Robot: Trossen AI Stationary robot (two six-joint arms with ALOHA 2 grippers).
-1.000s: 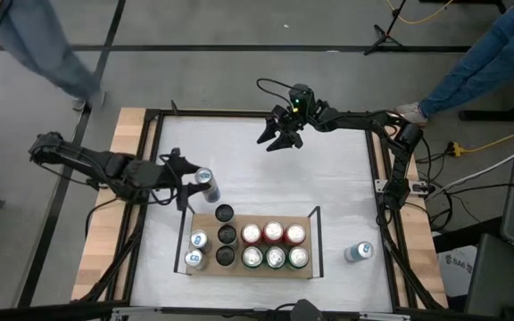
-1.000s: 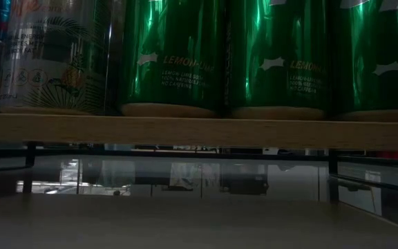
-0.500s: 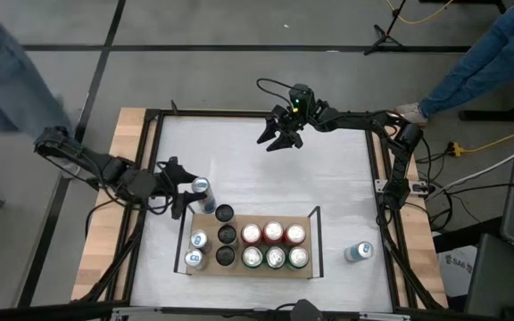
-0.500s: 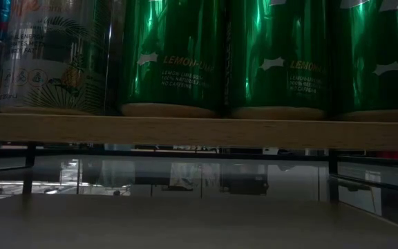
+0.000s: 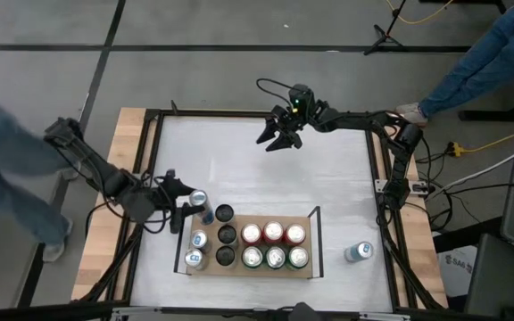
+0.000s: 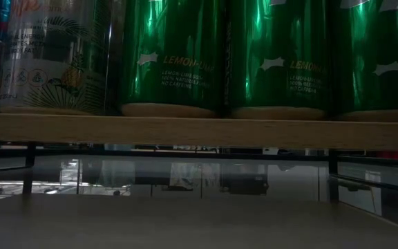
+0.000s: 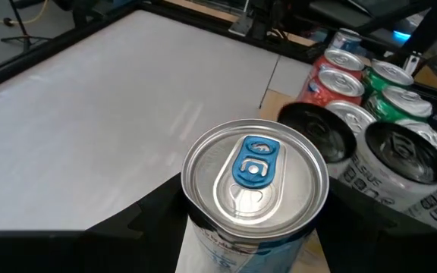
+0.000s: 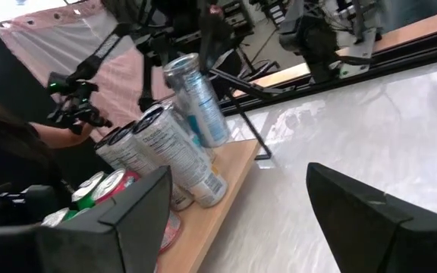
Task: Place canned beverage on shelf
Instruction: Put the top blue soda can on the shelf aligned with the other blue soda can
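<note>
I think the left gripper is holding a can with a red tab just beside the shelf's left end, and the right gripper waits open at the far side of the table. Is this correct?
Not quite. The can in the left gripper has a blue tab, not red; the left wrist view shows it. The rest holds: it is beside the left end of the shelf, and the right gripper waits open at the table's far side.

Green cans (image 6: pixel 275 55) on the shelf (image 6: pixel 199 130): "LEMON-LIME" in pale letters; the smaller lines beneath are too small to read.
Silver can (image 6: pixel 50 55) beside the green cans: small print, not legible.
</note>
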